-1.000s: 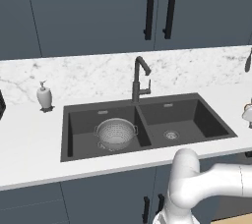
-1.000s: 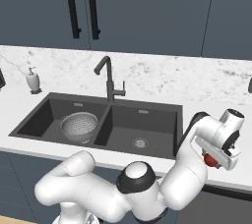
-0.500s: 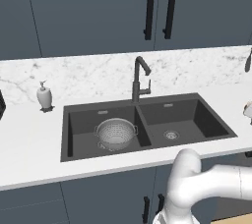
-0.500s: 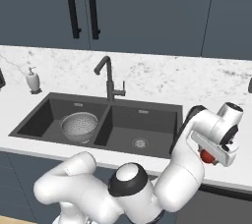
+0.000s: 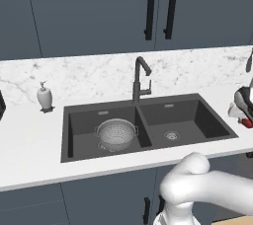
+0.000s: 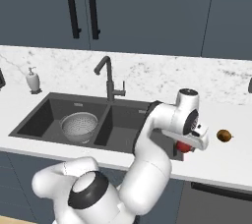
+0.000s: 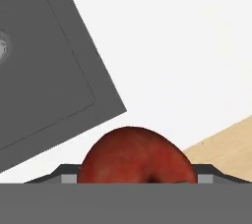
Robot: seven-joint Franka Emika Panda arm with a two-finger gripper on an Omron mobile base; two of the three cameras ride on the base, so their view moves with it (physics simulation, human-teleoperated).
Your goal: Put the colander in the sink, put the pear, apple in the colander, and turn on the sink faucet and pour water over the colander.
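Note:
The red apple [image 6: 183, 146] hangs just above the counter at the sink's right end, with my gripper [image 6: 190, 139] shut on it. In the hand view the apple [image 7: 135, 156] sits between the finger tips, above the corner of the dark sink [image 7: 44, 70]. At the right edge of the left base view the gripper [image 5: 243, 108] shows with the apple [image 5: 247, 123] under it. The silver colander [image 6: 78, 122] [image 5: 116, 132] stands in the left basin of the sink [image 6: 29, 120]. The brownish pear [image 6: 224, 135] lies on the counter to the right of my hand. The dark faucet [image 6: 108, 78] [image 5: 140, 78] rises behind the divider.
A white soap dispenser [image 5: 44, 95] [image 6: 33, 79] stands on the marble counter left of the sink. Dark cabinets with black handles [image 5: 159, 7] hang above. The right basin [image 5: 173, 123] holds only its drain. The counter's front edge runs just below my hand.
My hand has swung left from the counter's right end toward the sink, carrying the apple with it. The pear, earlier hidden behind the hand, now shows.

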